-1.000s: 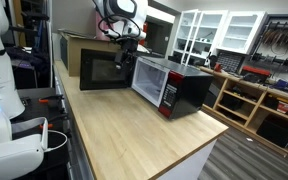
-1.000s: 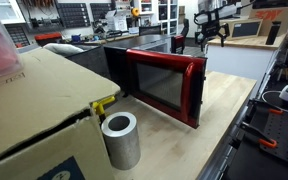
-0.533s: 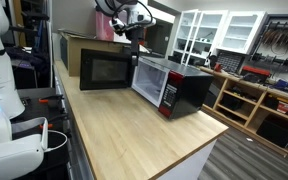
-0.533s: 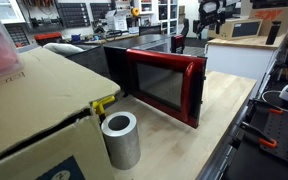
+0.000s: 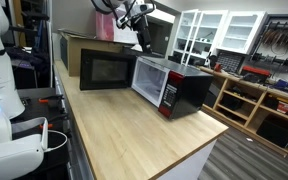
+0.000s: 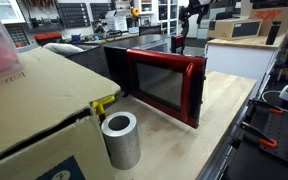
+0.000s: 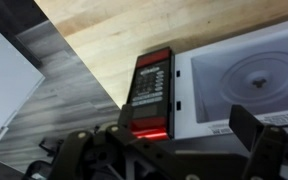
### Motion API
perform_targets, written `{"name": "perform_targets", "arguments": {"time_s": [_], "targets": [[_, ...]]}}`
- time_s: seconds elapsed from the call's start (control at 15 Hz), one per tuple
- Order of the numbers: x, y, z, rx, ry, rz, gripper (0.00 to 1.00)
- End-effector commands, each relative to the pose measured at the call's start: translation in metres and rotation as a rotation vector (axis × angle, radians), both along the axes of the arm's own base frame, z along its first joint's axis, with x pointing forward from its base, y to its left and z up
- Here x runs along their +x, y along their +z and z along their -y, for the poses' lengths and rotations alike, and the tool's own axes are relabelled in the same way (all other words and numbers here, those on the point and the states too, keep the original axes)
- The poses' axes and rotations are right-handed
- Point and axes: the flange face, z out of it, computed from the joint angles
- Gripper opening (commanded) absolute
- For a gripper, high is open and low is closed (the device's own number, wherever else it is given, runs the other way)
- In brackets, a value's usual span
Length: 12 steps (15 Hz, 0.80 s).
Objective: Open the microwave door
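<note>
The black microwave (image 5: 184, 88) with red front trim stands on the wooden table (image 5: 124, 135). Its door (image 5: 104, 70) is swung wide open, with the black inside facing out. In an exterior view the door's red-rimmed outside (image 6: 164, 85) shows, with the body (image 6: 119, 62) behind it. My gripper (image 5: 141, 38) hangs open and empty above the microwave, apart from the door; it also shows high up in an exterior view (image 6: 190, 14). In the wrist view my gripper (image 7: 174, 150) looks down on the control strip (image 7: 152, 95) and the open cavity's turntable (image 7: 254, 72).
A brown cardboard box (image 5: 82, 45) stands behind the open door, also close up in an exterior view (image 6: 34, 110). A grey metal cylinder (image 6: 119, 140) and a yellow part (image 6: 104, 103) sit by it. White glass-paned cabinets (image 5: 216, 30) and wooden shelving (image 5: 254, 105) lie beyond the table edge.
The gripper has risen away from the open door and moved over the microwave's top. The door and microwave have not moved.
</note>
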Motion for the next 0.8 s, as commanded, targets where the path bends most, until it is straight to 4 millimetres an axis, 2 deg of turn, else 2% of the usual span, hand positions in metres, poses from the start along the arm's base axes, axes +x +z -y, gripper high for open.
{"name": "perform_targets", "arguments": {"time_s": [0.0,0.4,0.73], "targets": [[-0.007,0.019,-0.018,0.077,0.093,0.153,1.00],[-0.018,0.035,-0.043,0.233,0.187,0.217,1.00],[-0.035,0.048,-0.040,0.230,0.205,0.233,1.00]]}}
